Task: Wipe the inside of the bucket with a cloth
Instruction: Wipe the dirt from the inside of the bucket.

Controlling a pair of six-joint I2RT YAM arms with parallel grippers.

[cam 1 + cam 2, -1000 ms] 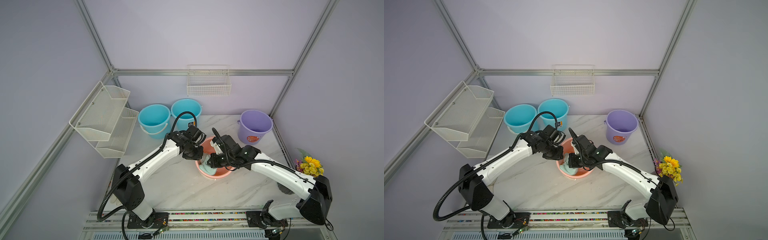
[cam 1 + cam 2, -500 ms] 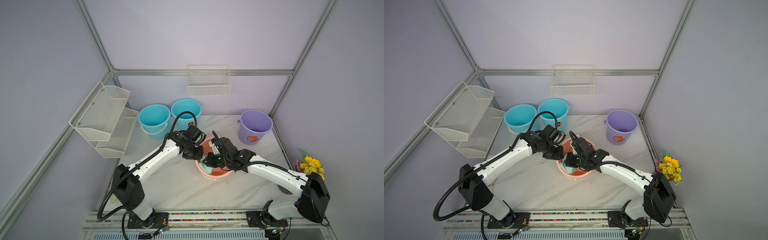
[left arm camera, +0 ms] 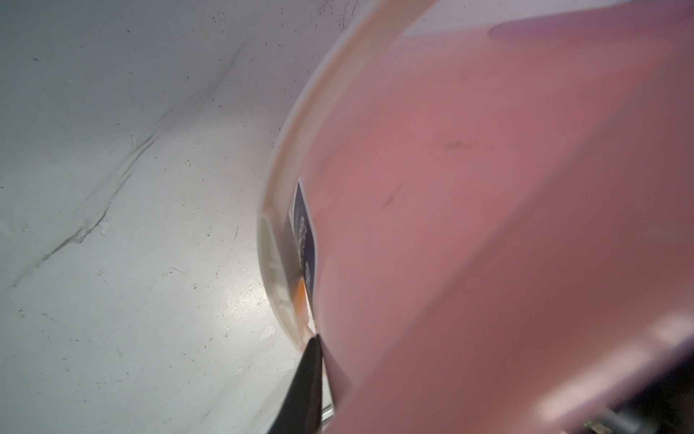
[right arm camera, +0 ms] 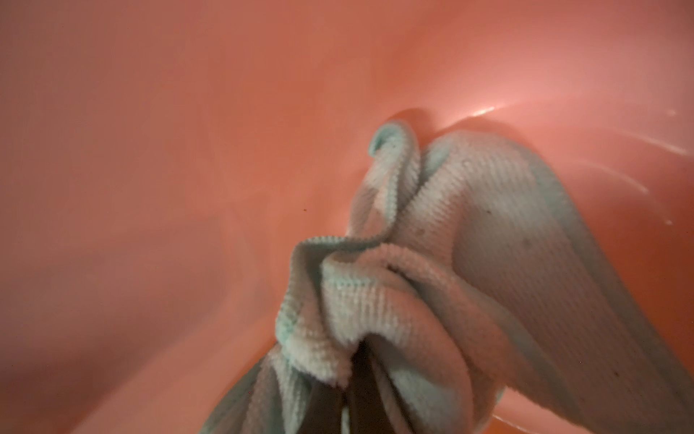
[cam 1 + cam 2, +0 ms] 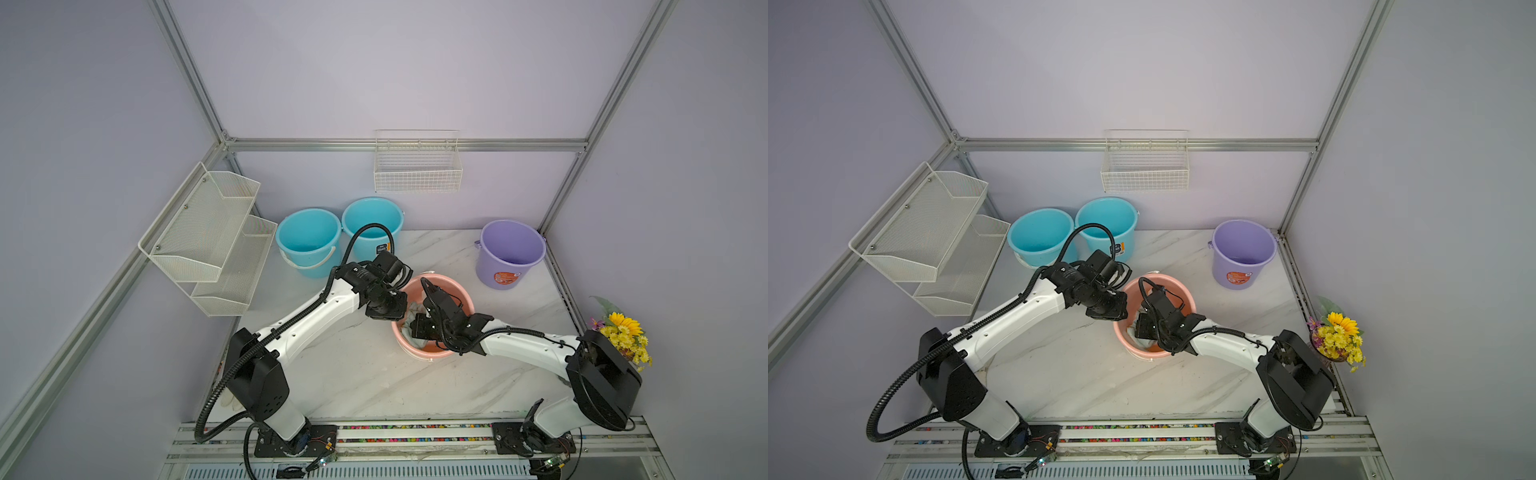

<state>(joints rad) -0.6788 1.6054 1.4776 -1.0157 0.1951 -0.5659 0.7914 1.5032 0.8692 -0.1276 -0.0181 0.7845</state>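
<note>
The pink bucket (image 5: pixel 459 292) (image 5: pixel 1183 291) stands mid-table in both top views. My left gripper (image 5: pixel 400 315) (image 5: pixel 1120 316) is shut on its left rim. In the left wrist view one black finger (image 3: pixel 306 375) lies against the bucket's outer wall (image 3: pixel 469 188) beside a cream handle (image 3: pixel 285 180); the other finger is hidden behind the wall. My right gripper (image 5: pixel 417 328) (image 5: pixel 1144 326) reaches down inside the bucket, shut on the mint-green cloth (image 5: pixel 415 309) (image 4: pixel 450 244). The bunched cloth presses on the bucket's inner wall (image 4: pixel 187 150) ahead of the right gripper (image 4: pixel 356 379).
Two blue buckets (image 5: pixel 309 241) (image 5: pixel 372 224) stand at the back left and a purple bucket (image 5: pixel 509 253) at the back right. A white mesh shelf (image 5: pixel 208 237) juts from the left wall, a wire basket (image 5: pixel 417 166) hangs on the back wall, and flowers (image 5: pixel 621 336) sit at the right edge.
My right gripper has pushed the cloth down deeper into the bucket. The left gripper has kept its hold on the rim.
</note>
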